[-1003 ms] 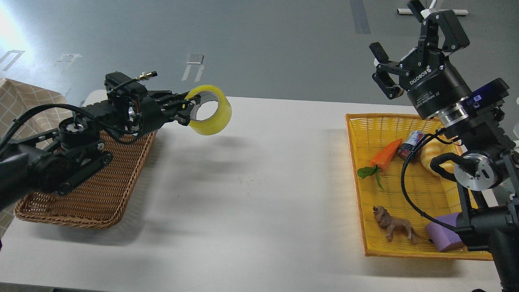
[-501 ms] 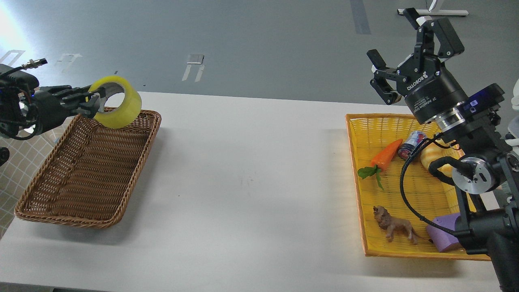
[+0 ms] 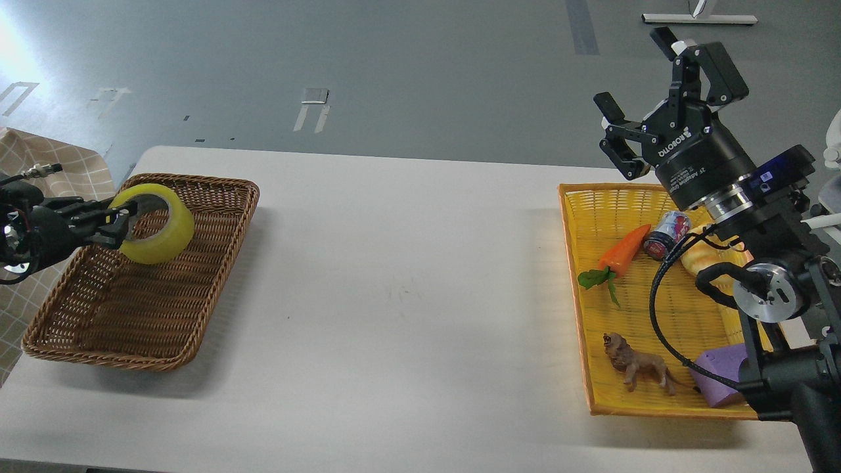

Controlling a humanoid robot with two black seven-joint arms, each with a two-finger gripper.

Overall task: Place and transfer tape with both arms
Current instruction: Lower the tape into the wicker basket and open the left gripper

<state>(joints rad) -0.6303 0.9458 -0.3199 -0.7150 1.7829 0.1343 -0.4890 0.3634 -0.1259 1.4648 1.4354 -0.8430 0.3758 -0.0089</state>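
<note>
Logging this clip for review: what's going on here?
The left pincer holds the tape by its rim, over the far end of the brown basket. The right pincer hangs open and empty above the yellow basket, which holds a carrot, a can and a lion.

Tape (image 3: 156, 223) seemingly above left basket (image 3: 217, 263)

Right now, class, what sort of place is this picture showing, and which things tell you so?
Probably a robotics lab or test room: a plain white table on a grey floor with tape markings, and wicker trays, brown and yellow, the yellow one holding toy props like a lion.
</note>
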